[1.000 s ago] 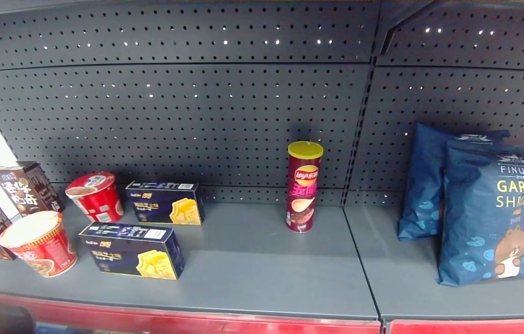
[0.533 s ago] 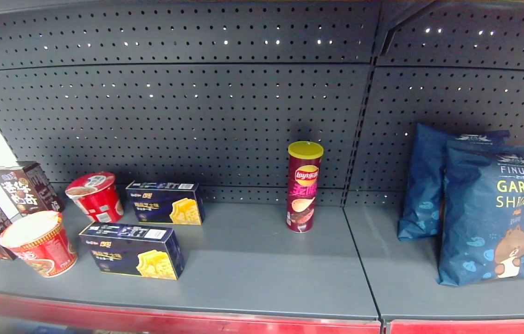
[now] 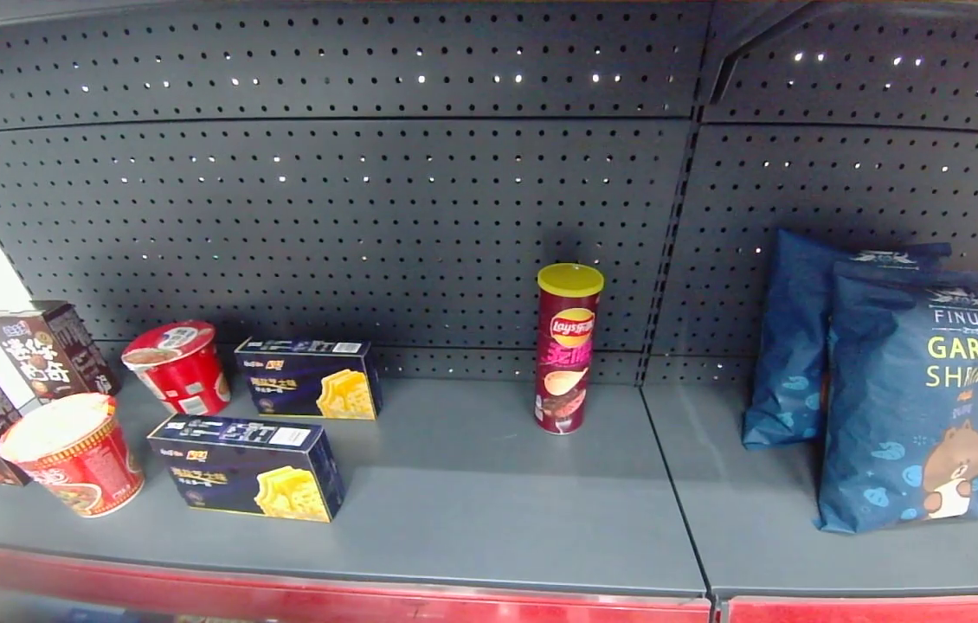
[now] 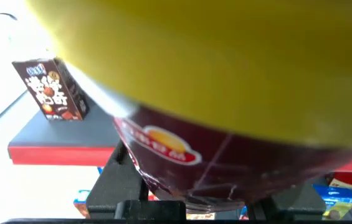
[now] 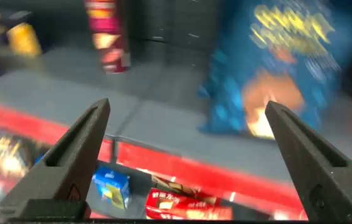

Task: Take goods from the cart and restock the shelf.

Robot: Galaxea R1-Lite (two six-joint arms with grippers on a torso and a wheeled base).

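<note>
My left pincer (image 4: 163,202) is clamping a can (image 4: 225,93); my right pincer (image 5: 187,106) is gaping empty. Nothing on the shelf (image 3: 472,493) is shifting, so restocking is waiting.

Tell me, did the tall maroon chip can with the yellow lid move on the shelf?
No. The tall maroon chip can stands just left of the grey shelf seam, same as before.

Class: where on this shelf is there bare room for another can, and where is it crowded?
Free: shelf between blue boxes and chip can, and between can and snack bags. Crowded: left end, cups and cartons.
</note>
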